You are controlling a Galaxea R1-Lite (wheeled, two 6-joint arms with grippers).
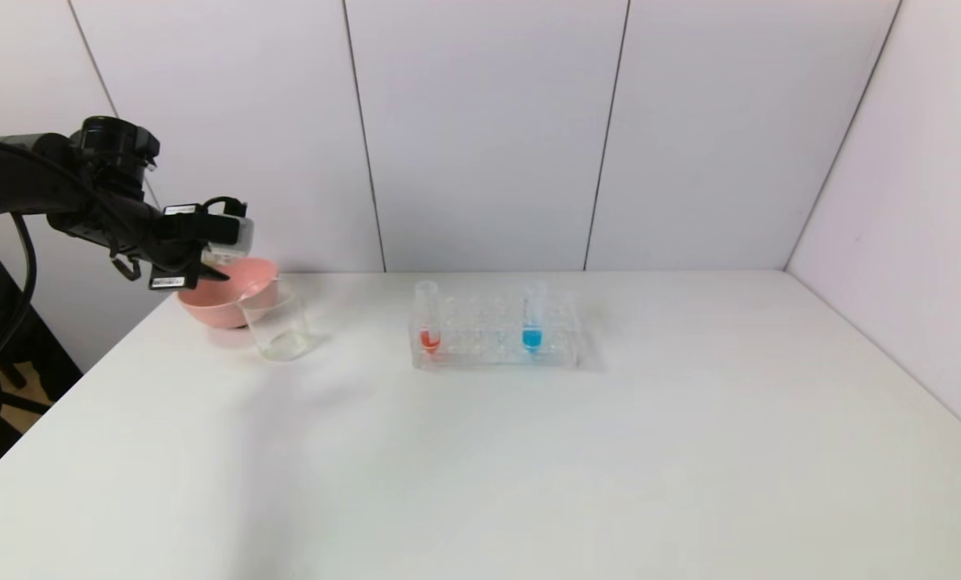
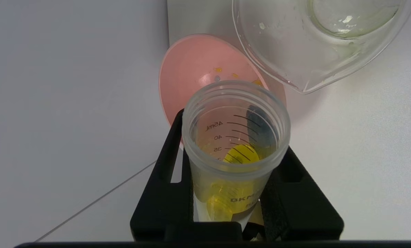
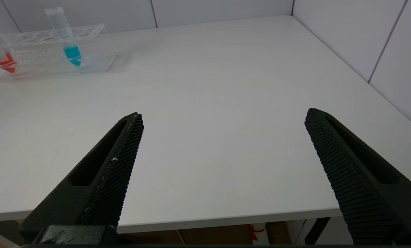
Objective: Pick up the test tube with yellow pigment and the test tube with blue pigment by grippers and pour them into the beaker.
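Note:
My left gripper (image 1: pixel 210 262) is raised at the far left, over the pink bowl (image 1: pixel 222 302) and just behind the beaker (image 1: pixel 280 326). In the left wrist view this gripper (image 2: pixel 233 141) is shut on the test tube with yellow pigment (image 2: pixel 226 199). The tube's open mouth points over the bowl (image 2: pixel 198 65), and the beaker (image 2: pixel 295 44) lies beside it. The test tube with blue pigment (image 1: pixel 532 322) stands upright in the clear rack (image 1: pixel 557 342) and also shows in the right wrist view (image 3: pixel 69 48). My right gripper (image 3: pixel 223 115) is open and empty near the table's front edge.
A tube with red liquid (image 1: pixel 429 326) stands at the rack's left end and shows in the right wrist view (image 3: pixel 3 58). The pink bowl has yellow drops inside. White wall panels close the back and right sides. The table's left edge is near the bowl.

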